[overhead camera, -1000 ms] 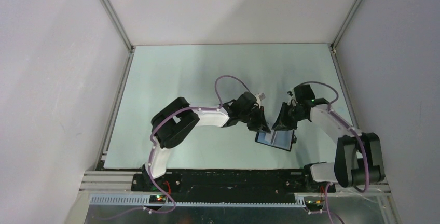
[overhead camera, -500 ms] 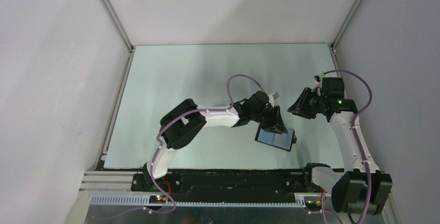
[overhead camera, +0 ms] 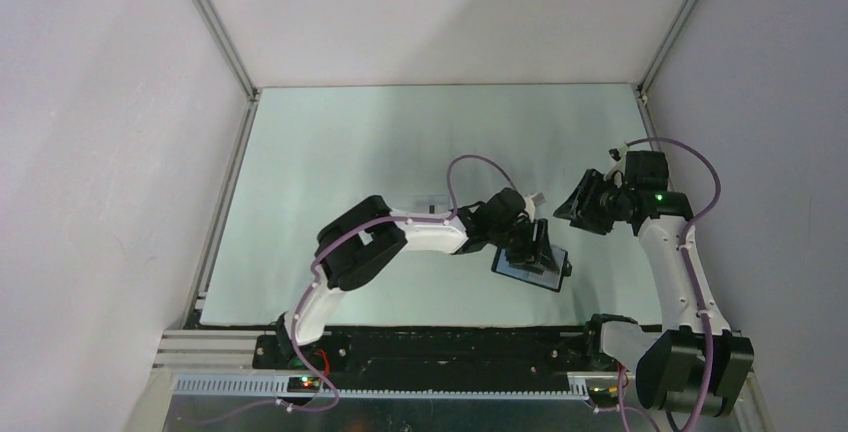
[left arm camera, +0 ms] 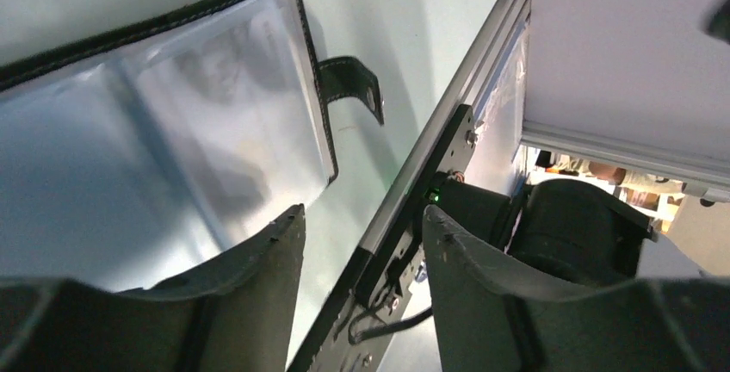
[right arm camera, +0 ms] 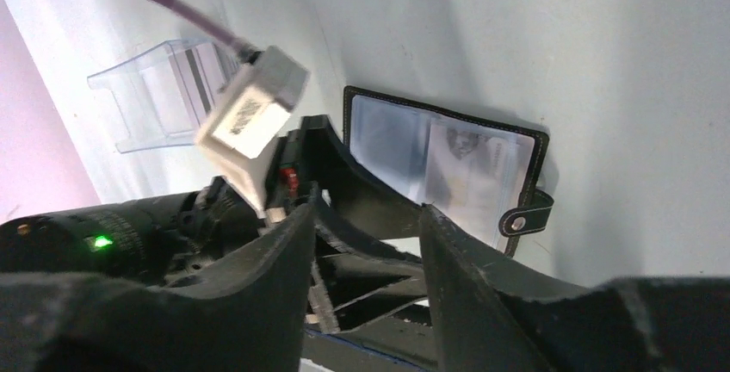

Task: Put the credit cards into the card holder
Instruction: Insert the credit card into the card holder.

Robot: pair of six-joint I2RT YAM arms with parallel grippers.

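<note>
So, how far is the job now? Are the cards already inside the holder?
Done, it seems: the card holder lies open on the table, with a printed card in one clear pocket. In hand: nothing; the left gripper hovers open over the holder, the right gripper is open, off to the side. Left: perhaps cards standing in the clear box, but I cannot confirm that.

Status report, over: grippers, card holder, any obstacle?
Left gripper open, empty, over the card holder. Right gripper open, empty, apart. Card holder unfolded on table. Clear box stands apart.
</note>
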